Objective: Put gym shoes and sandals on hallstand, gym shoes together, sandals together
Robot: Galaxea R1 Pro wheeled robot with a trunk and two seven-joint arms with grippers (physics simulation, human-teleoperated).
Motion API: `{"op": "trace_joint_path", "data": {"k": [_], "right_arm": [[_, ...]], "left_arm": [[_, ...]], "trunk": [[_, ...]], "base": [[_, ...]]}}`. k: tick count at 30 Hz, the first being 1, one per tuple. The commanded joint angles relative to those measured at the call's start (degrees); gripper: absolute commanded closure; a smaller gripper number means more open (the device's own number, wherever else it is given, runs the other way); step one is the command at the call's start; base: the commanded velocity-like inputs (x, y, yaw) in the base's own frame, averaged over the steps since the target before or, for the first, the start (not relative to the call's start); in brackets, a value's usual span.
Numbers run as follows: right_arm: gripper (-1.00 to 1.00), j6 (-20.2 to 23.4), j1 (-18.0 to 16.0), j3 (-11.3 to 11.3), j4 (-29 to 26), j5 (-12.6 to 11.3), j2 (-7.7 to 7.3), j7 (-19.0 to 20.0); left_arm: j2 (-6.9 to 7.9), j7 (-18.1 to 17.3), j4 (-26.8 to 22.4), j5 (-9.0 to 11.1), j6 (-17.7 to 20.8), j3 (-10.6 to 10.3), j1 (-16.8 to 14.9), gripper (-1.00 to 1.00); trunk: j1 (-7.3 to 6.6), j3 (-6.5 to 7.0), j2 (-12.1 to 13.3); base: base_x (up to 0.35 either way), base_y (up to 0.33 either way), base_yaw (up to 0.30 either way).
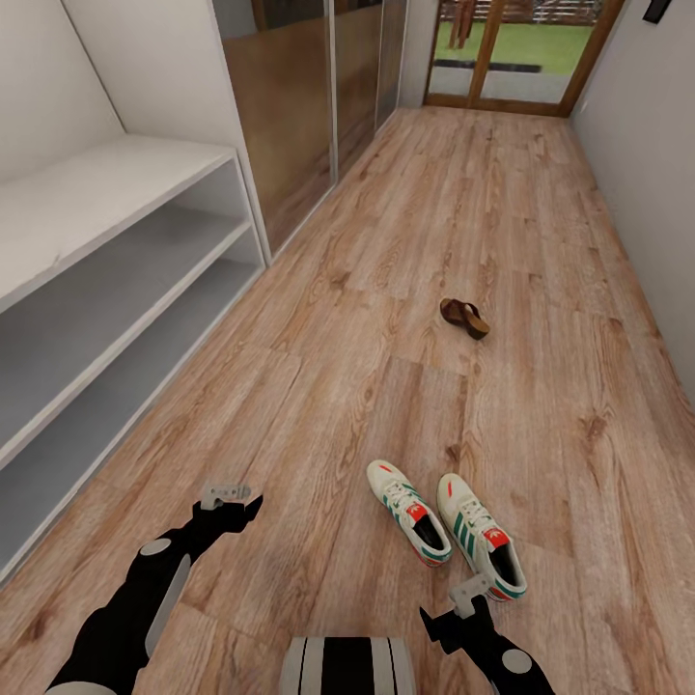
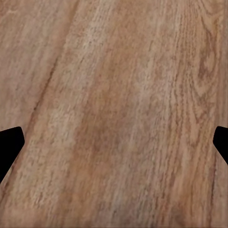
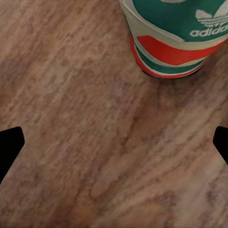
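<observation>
Both end effectors are seen low in the head view, left (image 1: 230, 495) and right (image 1: 466, 597), above the corridor floor (image 1: 338, 386). Two gym shoes (image 1: 449, 526) lie side by side just ahead of the right one; one sandal (image 1: 464, 318), possibly two overlapped, lies farther off. The hallstand (image 1: 106, 290) is noted at left.

Left wrist view: fingertips (image 2: 10, 142) are spread wide over bare planks.

Right wrist view: fingertips (image 3: 10, 142) are spread wide, nothing held; a shoe heel (image 3: 175, 42) is seen close ahead.

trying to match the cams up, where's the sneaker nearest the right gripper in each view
Head view: the right-hand sneaker lies low and right of centre, heel toward the right gripper.
Left wrist view: not in it, just floor planks.
Right wrist view: its red and green heel at the top edge.
Shared landmark: the wood-grain floor.
</observation>
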Motion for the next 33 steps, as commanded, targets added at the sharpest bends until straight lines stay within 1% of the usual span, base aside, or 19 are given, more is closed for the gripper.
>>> {"op": "trace_joint_path", "data": {"k": [1,8,11,18,29,33], "right_arm": [[-1.00,0.0,0.0,0.0,0.0,0.5,-0.03,0.1],[-1.00,-0.1,0.0,0.0,0.0,0.5,-0.04,0.1],[-1.00,-0.1,0.0,0.0,0.0,0.6,0.55,0.1],[-1.00,0.0,0.0,0.0,0.1,0.6,0.67,0.1],[-1.00,0.0,0.0,0.0,0.0,0.5,0.40,0.1],[-1.00,0.0,0.0,0.0,0.0,0.5,0.39,0.1]], "left_arm": [[-0.02,-0.3,-0.1,0.3,0.4,0.1,0.0,-1.00],[-0.02,-0.3,-0.1,0.3,0.4,0.1,0.0,-1.00],[-0.13,-0.3,0.3,0.3,0.0,0.1,0.0,-1.00],[-0.12,-0.3,0.3,0.3,0.0,0.1,0.0,-1.00],[-0.11,-0.3,0.3,0.3,-0.1,0.1,0.0,-1.00],[-0.11,-0.3,0.3,0.3,-0.1,0.1,0.0,-1.00]], "trunk": [[-0.01,-0.04,0.0],[-0.01,-0.04,0.0],[-0.01,-0.04,0.0],[-0.01,-0.04,0.0],[-0.01,-0.04,0.0],[-0.01,-0.04,0.0]], "base": [[0.000,0.000,0.000],[0.060,0.000,0.000],[0.000,0.000,0.000],[0.000,0.000,0.000],[0.000,0.000,-0.003],[0.000,0.000,-0.151]]}}
